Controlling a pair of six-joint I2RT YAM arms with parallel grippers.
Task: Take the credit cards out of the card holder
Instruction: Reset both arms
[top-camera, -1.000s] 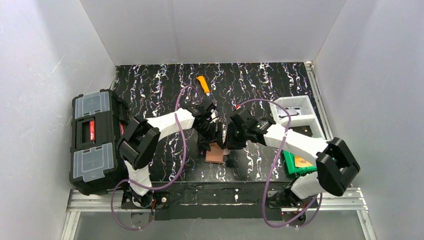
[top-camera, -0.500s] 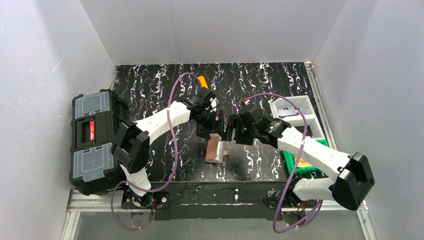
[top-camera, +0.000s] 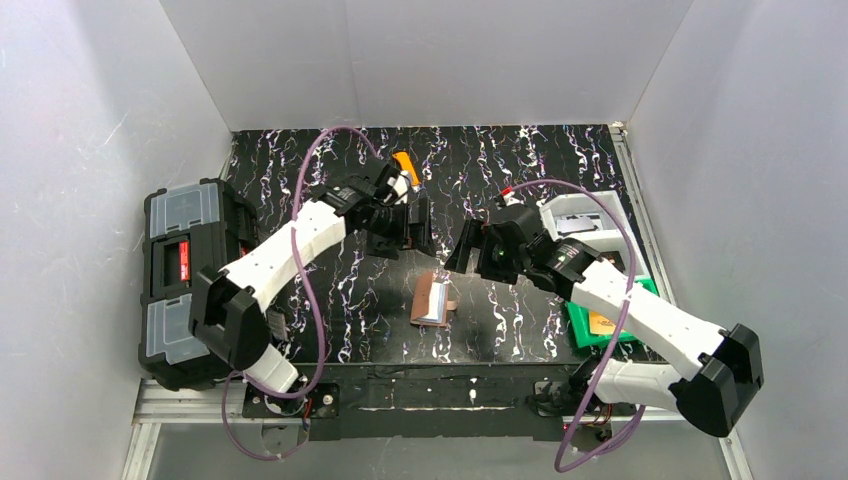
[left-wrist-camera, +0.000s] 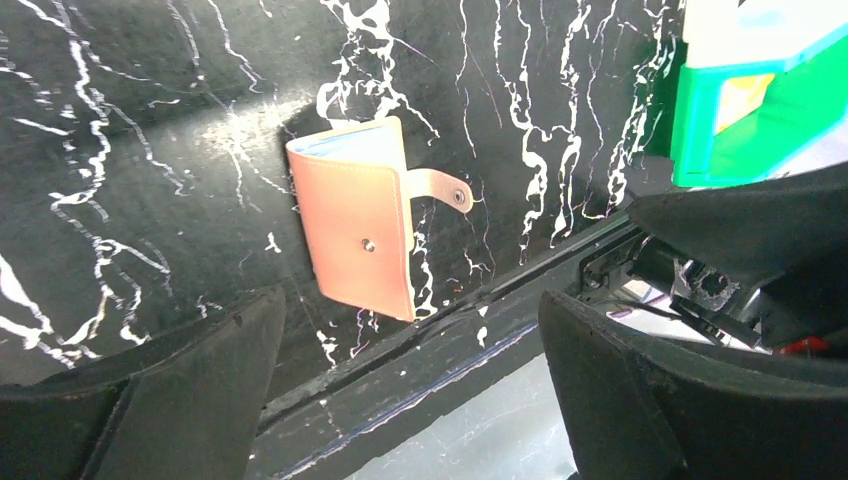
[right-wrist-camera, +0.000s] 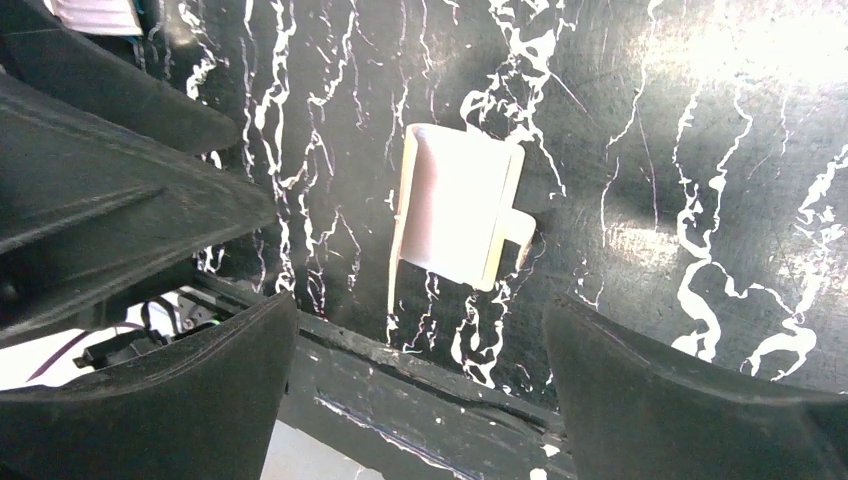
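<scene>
The card holder (top-camera: 431, 298) is a small brown wallet lying flat on the black marbled table, near its front edge. Its side tab (left-wrist-camera: 441, 187) hangs unfastened. In the left wrist view the card holder (left-wrist-camera: 355, 235) shows a pale blue credit card edge (left-wrist-camera: 335, 143) at its far end. The card holder (right-wrist-camera: 455, 210) looks washed out by glare in the right wrist view. My left gripper (top-camera: 408, 228) (left-wrist-camera: 410, 400) hovers open behind the holder to its left. My right gripper (top-camera: 468, 250) (right-wrist-camera: 415, 400) hovers open behind it to the right. Neither touches it.
A big black toolbox (top-camera: 190, 280) stands at the table's left edge. An orange utility knife (top-camera: 405, 165) lies at the back centre. A white tray (top-camera: 590, 225) and a green box (top-camera: 600, 325) (left-wrist-camera: 740, 110) sit on the right.
Both grippers have opened wide and drawn up and back from the card holder, the left arm leftward, the right arm rightward. The holder stays lying on the table.
</scene>
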